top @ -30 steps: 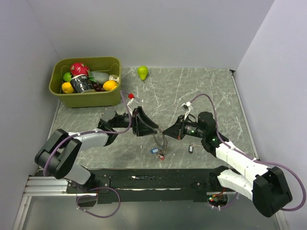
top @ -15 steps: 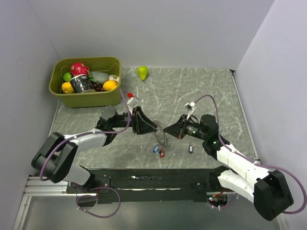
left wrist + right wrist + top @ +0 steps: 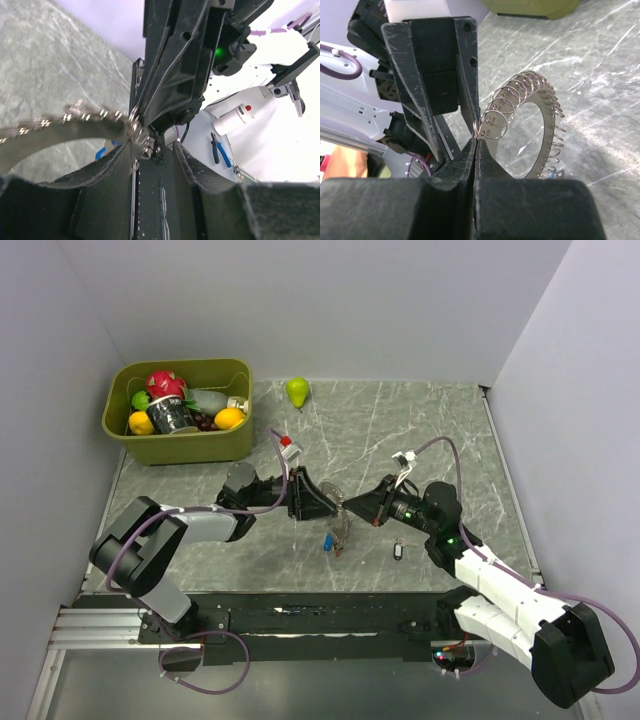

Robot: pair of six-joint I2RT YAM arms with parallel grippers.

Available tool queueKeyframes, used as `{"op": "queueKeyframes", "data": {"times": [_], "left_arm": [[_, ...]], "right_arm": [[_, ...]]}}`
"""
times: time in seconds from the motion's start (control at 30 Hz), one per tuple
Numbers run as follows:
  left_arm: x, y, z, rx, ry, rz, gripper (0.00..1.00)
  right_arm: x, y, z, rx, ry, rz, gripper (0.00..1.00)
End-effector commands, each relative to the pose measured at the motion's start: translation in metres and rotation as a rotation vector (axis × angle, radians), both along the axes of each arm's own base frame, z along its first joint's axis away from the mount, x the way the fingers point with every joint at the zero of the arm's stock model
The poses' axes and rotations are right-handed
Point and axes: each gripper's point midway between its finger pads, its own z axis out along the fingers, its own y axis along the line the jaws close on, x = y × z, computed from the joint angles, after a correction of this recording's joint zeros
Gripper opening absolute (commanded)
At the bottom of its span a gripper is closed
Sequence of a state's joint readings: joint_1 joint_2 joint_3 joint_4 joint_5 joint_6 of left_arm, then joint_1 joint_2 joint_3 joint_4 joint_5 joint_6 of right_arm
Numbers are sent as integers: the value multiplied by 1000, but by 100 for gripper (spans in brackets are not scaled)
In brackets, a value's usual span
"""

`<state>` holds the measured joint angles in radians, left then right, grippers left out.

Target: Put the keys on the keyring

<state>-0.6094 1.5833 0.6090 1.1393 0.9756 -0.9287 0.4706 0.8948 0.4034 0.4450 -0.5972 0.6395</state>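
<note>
Above the table point(image 3: 420, 440): both grippers meet at the keyring point(image 3: 540, 125).
Right gripper clenches its rim, left gripper still closing on it; keys point(image 3: 329, 541) dangle below.

Olive-green bin point(image 3: 225, 445): far-left corner of tabletop point(image 3: 420, 430), against left wall. Contents: red dragon fruit point(image 3: 165, 383) at far side; dark can point(image 3: 172, 417) at centre; yellow lemon point(image 3: 141, 423) at near left; orange-yellow fruit point(image 3: 229, 418) at near right; green fruit point(image 3: 141, 399) at left; pale bottle point(image 3: 208, 399) lying toward right. Green pear point(image 3: 297, 391): lying on its side on tabletop, just right of bin, near far wall. Tabletop: grey marble pattern with white veins.
</note>
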Motion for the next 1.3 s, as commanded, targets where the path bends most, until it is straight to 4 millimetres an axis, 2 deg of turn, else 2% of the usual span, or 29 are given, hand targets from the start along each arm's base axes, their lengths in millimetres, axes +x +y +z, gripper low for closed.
{"op": "queueKeyframes", "data": {"times": [0.0,0.23,0.33,0.43,0.47,0.5,0.63,0.67,0.73,0.77,0.8,0.83,0.87,0.93,1.03,1.27], "left_arm": [[5,-11,18,-40,-68,-7,43],[12,-16,14,-28,-72,12,41],[16,-18,19,-35,-87,21,32],[18,-19,24,-44,-101,20,19],[18,-20,22,-39,-97,14,8],[18,-20,24,-38,-102,11,3],[21,-21,23,1,-109,20,1],[22,-21,14,41,-102,26,1],[24,-21,16,75,-117,47,1],[27,-21,13,95,-157,57,1],[28,-19,1,155,-118,69,1],[30,-19,6,165,-141,79,1],[32,-18,2,190,-174,85,1],[36,-14,-6,259,-186,105,1],[39,-10,-12,339,-212,119,1],[37,-5,-23,461,-263,105,1]], "right_arm": [[3,-1,29,58,-100,-12,0],[2,-3,32,58,-118,-15,0],[2,-3,32,51,-118,-17,0],[1,-3,31,54,-118,-18,0],[1,-3,30,53,-116,-17,0],[1,-4,29,49,-112,-20,0],[2,-3,27,45,-95,-25,0],[4,-4,26,43,-91,-28,1],[4,-3,23,34,-74,-28,10],[4,-4,23,33,-78,-31,26],[5,-4,22,30,-78,-32,33],[4,-5,23,29,-82,-35,39],[5,-6,21,19,-81,-45,51],[6,-9,25,6,-103,-59,64],[9,-15,27,-15,-118,-88,72],[8,-16,35,-53,-191,-62,74]]}}
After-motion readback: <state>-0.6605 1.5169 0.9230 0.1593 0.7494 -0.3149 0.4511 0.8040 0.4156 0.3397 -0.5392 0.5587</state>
